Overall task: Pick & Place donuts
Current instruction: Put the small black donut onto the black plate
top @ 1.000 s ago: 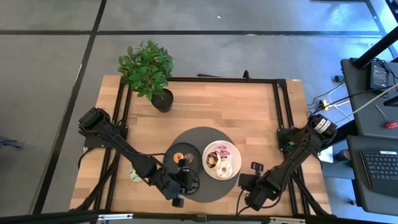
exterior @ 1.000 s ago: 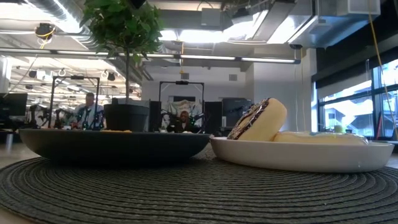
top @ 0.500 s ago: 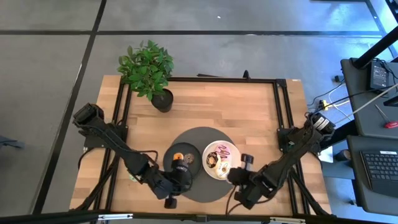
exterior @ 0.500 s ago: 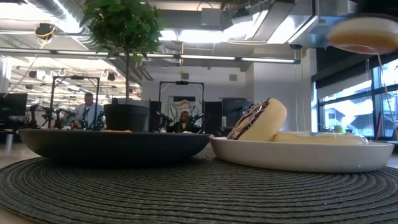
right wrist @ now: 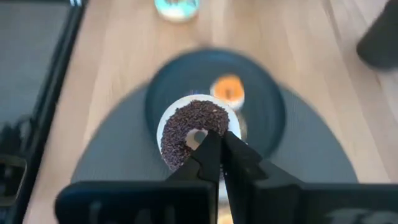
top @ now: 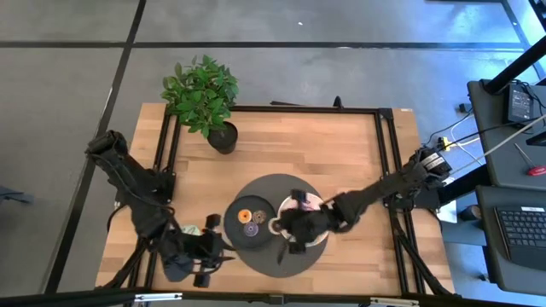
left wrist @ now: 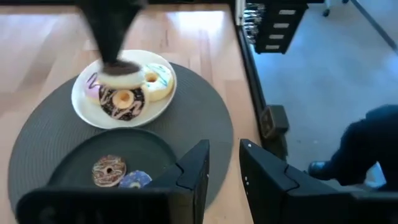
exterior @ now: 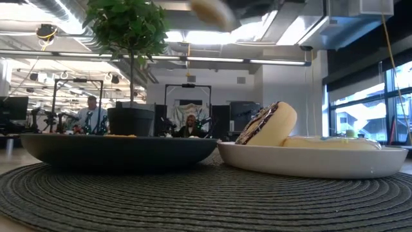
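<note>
Since a second ago the left gripper (top: 207, 256) backed off to the lower left, fingers slightly apart, empty. The right gripper (top: 286, 228) swung in mid-frame, clamped on a chocolate-sprinkled donut (right wrist: 194, 134). I'd lower it slowly over the dark grey plate (top: 236, 233) before letting go.

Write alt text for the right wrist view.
The right gripper holds a chocolate-sprinkled donut by its rim above a dark plate on a round grey mat. An orange mini donut lies on the plate; wooden table lies beyond.
</note>
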`<state>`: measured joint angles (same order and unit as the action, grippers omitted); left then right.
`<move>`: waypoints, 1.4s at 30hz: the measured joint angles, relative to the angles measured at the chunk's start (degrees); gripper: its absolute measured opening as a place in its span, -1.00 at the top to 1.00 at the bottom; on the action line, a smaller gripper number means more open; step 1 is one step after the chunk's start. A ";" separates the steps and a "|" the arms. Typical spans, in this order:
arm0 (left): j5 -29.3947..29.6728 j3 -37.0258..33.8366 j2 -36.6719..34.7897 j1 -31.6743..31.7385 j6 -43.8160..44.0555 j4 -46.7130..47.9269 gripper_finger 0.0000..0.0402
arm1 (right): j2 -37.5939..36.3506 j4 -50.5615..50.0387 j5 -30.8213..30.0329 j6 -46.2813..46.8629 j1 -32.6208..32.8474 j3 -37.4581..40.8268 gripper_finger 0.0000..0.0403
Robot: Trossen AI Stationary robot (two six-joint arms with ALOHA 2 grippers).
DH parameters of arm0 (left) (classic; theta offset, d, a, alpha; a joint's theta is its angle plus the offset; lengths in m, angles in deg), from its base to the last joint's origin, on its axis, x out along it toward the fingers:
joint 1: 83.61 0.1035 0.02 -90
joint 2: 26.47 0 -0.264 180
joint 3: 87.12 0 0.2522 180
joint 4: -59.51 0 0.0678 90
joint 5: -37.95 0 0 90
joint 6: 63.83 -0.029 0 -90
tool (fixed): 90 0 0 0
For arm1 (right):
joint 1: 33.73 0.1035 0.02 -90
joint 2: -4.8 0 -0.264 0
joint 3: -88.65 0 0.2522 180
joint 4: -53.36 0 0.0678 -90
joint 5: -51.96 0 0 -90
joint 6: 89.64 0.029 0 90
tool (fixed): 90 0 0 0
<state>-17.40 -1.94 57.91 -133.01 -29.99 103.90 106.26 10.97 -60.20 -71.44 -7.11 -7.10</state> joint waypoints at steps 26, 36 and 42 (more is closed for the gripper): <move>8.46 0.09 -0.66 -4.52 -0.07 1.20 0.58 | 15.36 21.39 16.87 -9.48 -12.67 0.04 0.93; 8.55 0.09 -0.66 -4.52 -0.10 1.43 0.59 | 18.86 23.26 19.07 -8.00 -12.64 0.04 0.93; 8.55 0.09 -0.66 -4.52 -0.11 1.43 0.57 | 18.90 23.41 19.30 -8.07 -12.62 0.04 0.93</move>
<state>-8.85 -1.85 57.26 -137.52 -30.10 105.33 125.16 34.38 -40.89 -79.50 -19.73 -7.06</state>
